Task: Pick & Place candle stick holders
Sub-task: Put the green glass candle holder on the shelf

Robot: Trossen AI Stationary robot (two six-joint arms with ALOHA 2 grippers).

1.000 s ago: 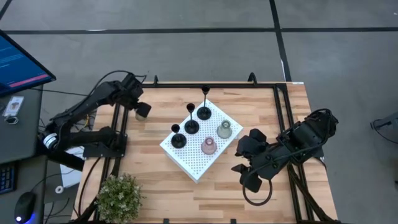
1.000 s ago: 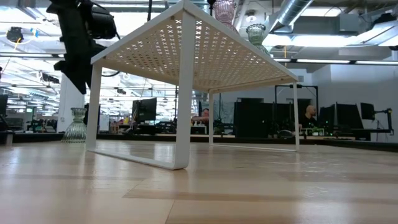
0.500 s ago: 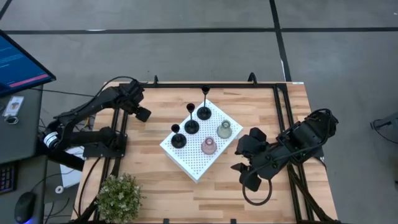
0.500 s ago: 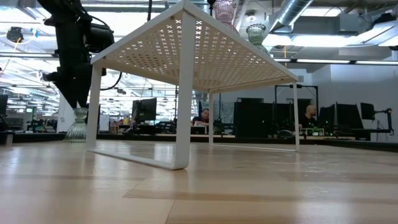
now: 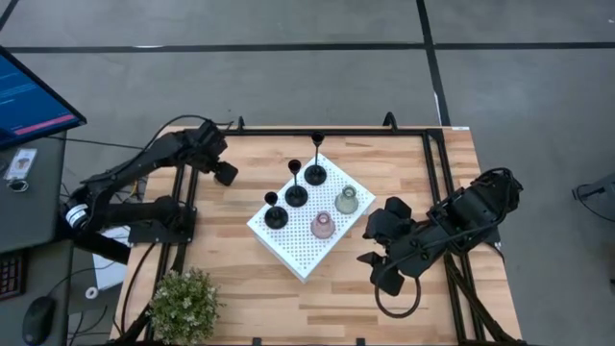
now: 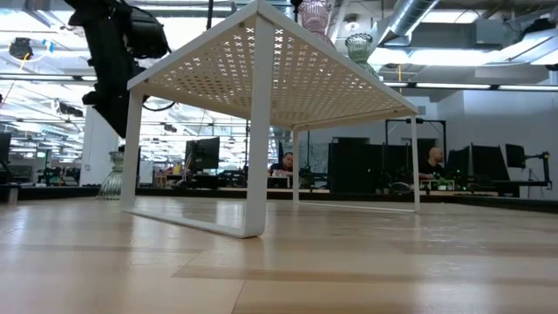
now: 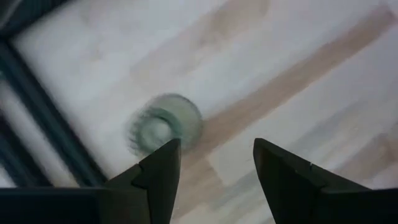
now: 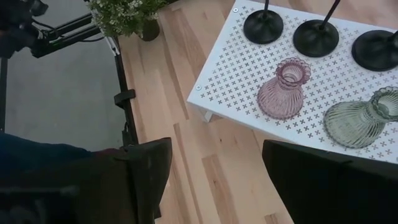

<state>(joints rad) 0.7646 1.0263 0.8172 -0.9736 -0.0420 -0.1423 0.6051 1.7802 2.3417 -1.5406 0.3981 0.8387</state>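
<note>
Plant: I see one bushy green plant [image 5: 184, 306] at the near left corner of the table [image 5: 240, 288].
Right gripper: my right gripper [image 5: 377, 258] waits high over the near right part of the table, just beside the white board [image 5: 298, 255]. In its wrist view its two dark fingers [image 8: 146, 177] stand wide apart with only bare wood between them. It holds nothing and touches nothing.
White board: one white board with small holes stands on thin legs in the middle of the table. I can see under it in the low view.
Bell-shaped holders on the board: I count two. The pink holder [image 5: 323, 226] is nearer to me. The pale green holder [image 5: 347, 201] is just behind it, close but not touching.
Black holders: I count three, all upright on the board in a slanted row. The short black holder [image 5: 276, 213] is nearest, the middle black holder [image 5: 296, 191] comes next, and the tall black holder [image 5: 316, 169] is farthest.
Left gripper: my left gripper [image 5: 225, 173] hangs over the far left part of the table, near the black frame. Its fingers [image 7: 160, 180] are spread apart and empty.
Clear holder: one more pale glass holder [image 7: 163, 127] stands on the wood below the left gripper. The fingers do not touch it. In the low view it shows partly behind a board leg [image 6: 112, 179].
Count of holders: six in all, five on the board and one on the table.
</note>
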